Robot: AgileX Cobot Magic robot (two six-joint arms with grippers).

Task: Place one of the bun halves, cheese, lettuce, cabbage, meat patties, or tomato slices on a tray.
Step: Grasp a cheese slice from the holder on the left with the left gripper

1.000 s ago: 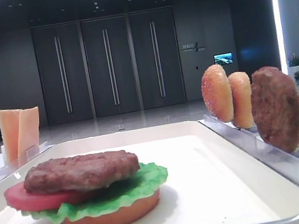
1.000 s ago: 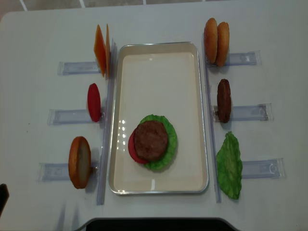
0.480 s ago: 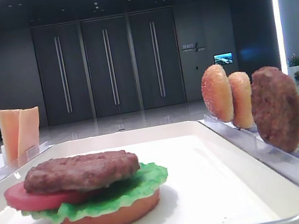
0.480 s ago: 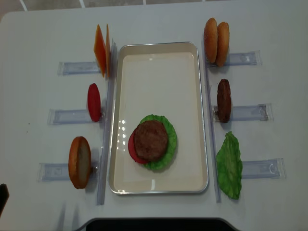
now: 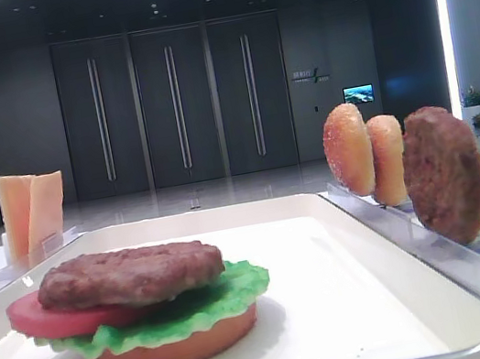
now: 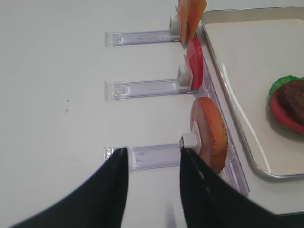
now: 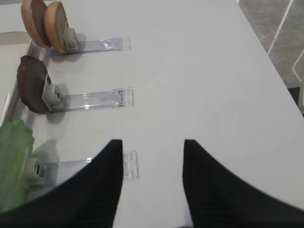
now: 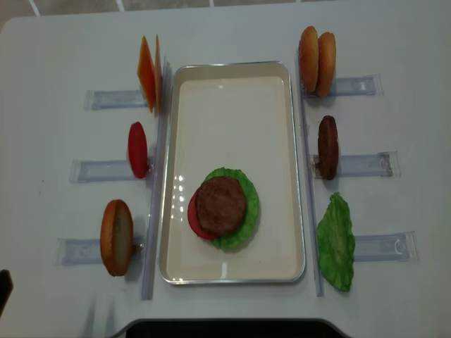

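Nothing has moved in the last second that I can see: the stack on the tray (image 8: 232, 98) sits as it did, a bun half at the bottom, then lettuce (image 8: 243, 204), a tomato slice (image 8: 193, 217) poking out to one side, and a meat patty (image 8: 220, 205) on top, so I read this as a pause between placements, with both arms pulled back. My left gripper (image 6: 152, 164) hangs with its jaws spread and nothing between them; just ahead of them stands a bun half (image 6: 209, 133) in its clear rack (image 6: 152, 156), with a red tomato slice (image 6: 194, 64) farther ahead and the cheese (image 6: 190, 14) beyond that, the tray off to the right of the jaws. My right gripper (image 7: 152, 156) is likewise spread and empty over bare table, a rack end just ahead of its left jaw and the loose lettuce (image 7: 14, 161), spare patty (image 7: 31, 85) and two bun halves (image 7: 45, 21) ahead to the left. I judge cheese the likely next layer, which would be the left arm's job
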